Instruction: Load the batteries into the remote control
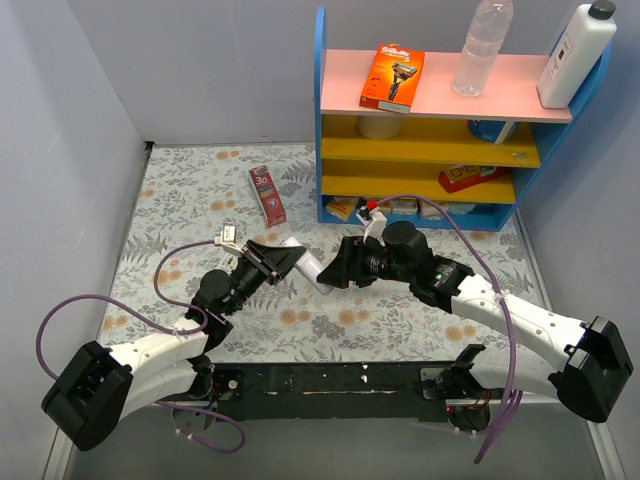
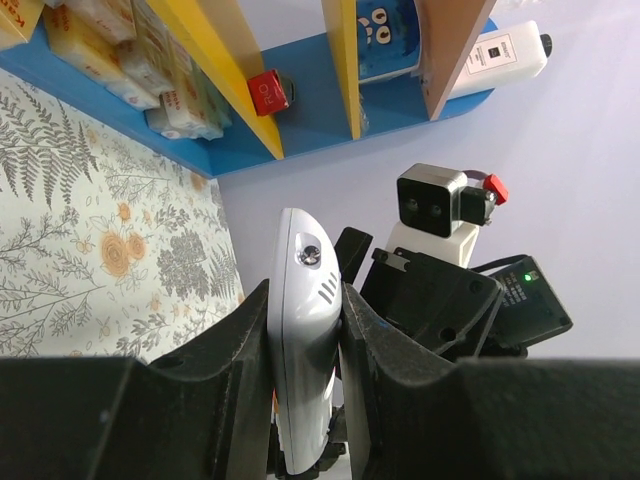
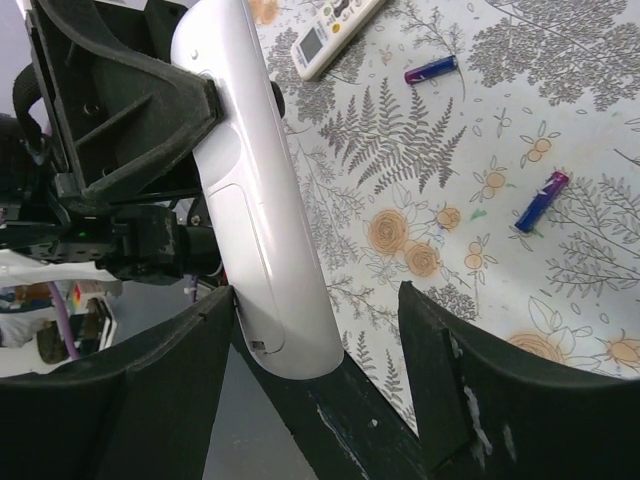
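Fern-and-flower tablecloth (image 1: 180,190) before a blue shelf unit (image 1: 322,120); held clear of the cloth, one white remote control (image 3: 250,180), clamped at its sides by the left gripper (image 2: 305,305), back face toward the right gripper (image 3: 315,295), whose fingers stand wide about its lower end, gripping nothing. Step judged: opening the battery cover; left clamp best kept firm and off the cover seam, right fingers working along the cover, not across. Count: batteries (image 3: 541,200), two, loose and apart on the cloth; remotes, two, the second remote (image 3: 335,28) lying flat beyond them; grippers, two.
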